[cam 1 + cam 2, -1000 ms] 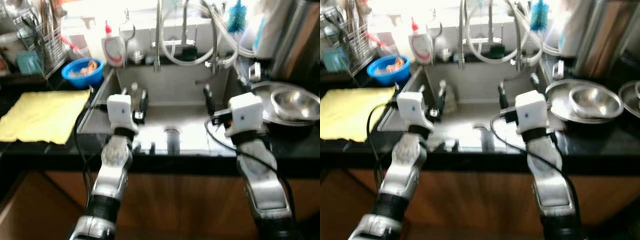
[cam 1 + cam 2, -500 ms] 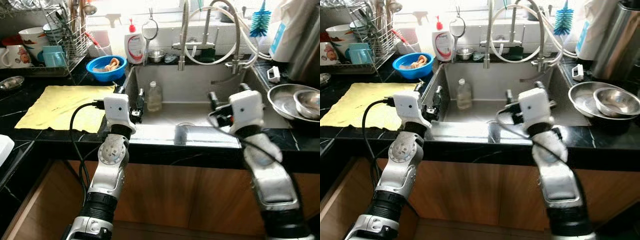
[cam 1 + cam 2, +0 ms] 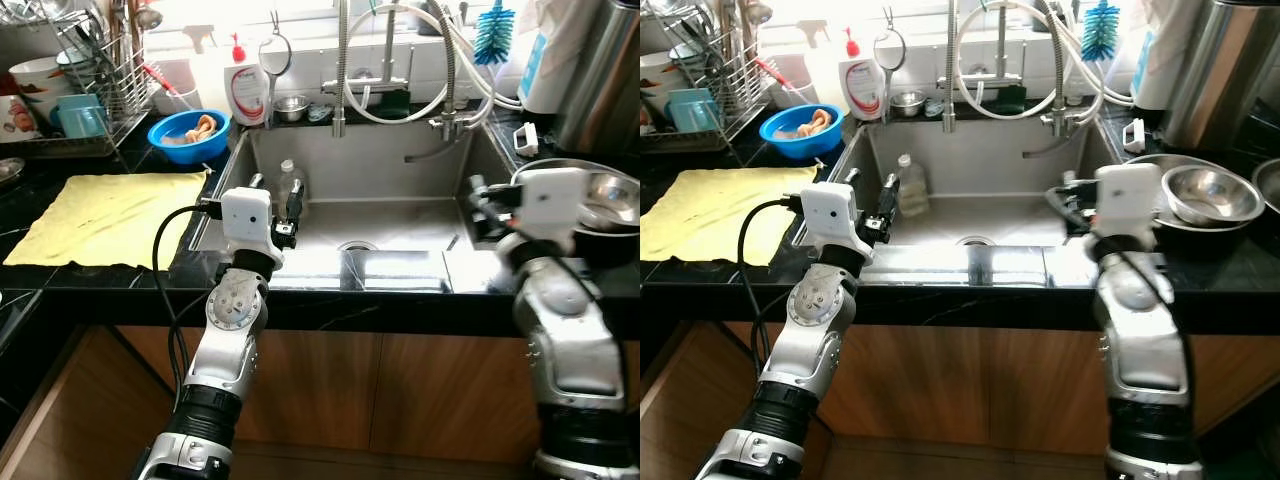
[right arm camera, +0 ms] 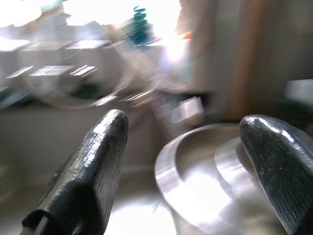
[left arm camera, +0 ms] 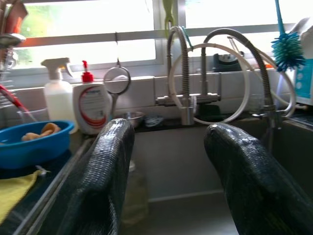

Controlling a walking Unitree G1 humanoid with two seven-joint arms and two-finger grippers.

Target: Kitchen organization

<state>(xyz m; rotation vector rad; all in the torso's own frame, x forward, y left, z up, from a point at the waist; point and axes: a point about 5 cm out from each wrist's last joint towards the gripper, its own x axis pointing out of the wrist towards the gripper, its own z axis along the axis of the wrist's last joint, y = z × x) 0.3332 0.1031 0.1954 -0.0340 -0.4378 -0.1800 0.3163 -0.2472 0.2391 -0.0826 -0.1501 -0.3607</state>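
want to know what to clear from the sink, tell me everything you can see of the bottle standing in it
The bottle is small and clear, of what looks like plastic, with a pale cap on a narrow neck; its contents cannot be made out. It stands upright on the floor of the steel sink, near the sink's left wall and towards the back. Nothing grips it. The left gripper, fingers open, hovers just in front of it without touching, and the left wrist view shows the bottle low between the fingers.

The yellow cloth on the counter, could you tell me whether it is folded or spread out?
Spread out: the yellow cloth lies flat in one layer on the black counter.
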